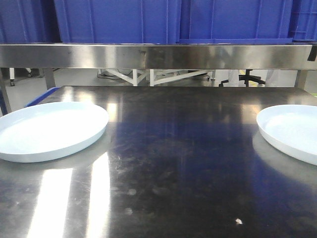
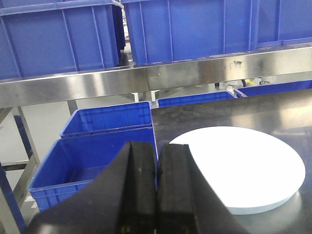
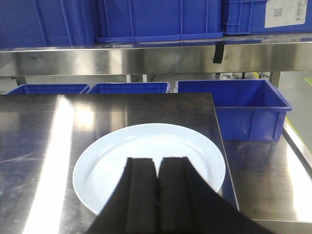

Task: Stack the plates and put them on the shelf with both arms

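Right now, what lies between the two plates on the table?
Nothing: in the exterior front view only bare steel tabletop separates the left plate from the right plate.

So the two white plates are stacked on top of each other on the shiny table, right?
No, they are not stacked. The exterior front-facing view shows the left plate and the right plate lying apart on the shiny table, with bare metal between them.

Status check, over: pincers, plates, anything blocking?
Left pincer shut, empty; right pincer shut, empty. Left plate and right plate apart on table, unstacked. Nothing seen between them.
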